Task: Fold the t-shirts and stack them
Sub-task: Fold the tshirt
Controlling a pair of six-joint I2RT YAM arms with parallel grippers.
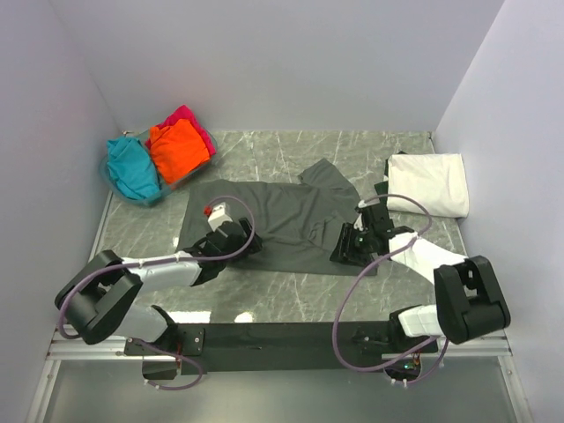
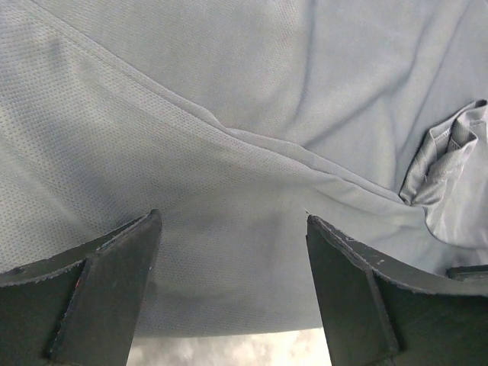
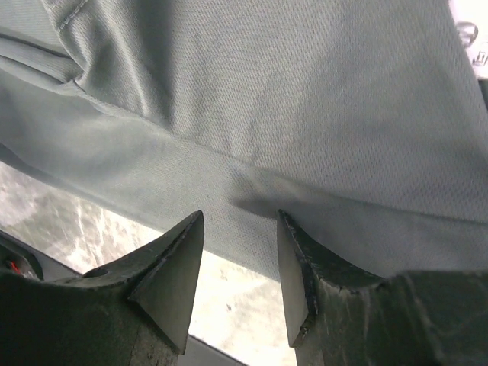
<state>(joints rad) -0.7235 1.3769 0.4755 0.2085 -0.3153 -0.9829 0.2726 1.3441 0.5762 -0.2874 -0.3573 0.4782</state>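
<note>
Soft, even light fell from overhead in the top view, leaving only faint shadows under the arms. Pale glare patches shone on the marble table (image 1: 282, 295) near its front edge. The white t-shirt (image 1: 432, 183) was nearly washed out, its folds barely showing, while the dark grey t-shirt (image 1: 282, 216) kept readable creases. In the left wrist view the cloth's weave was crisp, the left fingers (image 2: 107, 290) were dark, and the strip of table at the bottom edge was bright and blurred. In the right wrist view the right fingers (image 3: 168, 282) cast a small soft shadow on the cloth, and the upper right corner was blown out.
</note>
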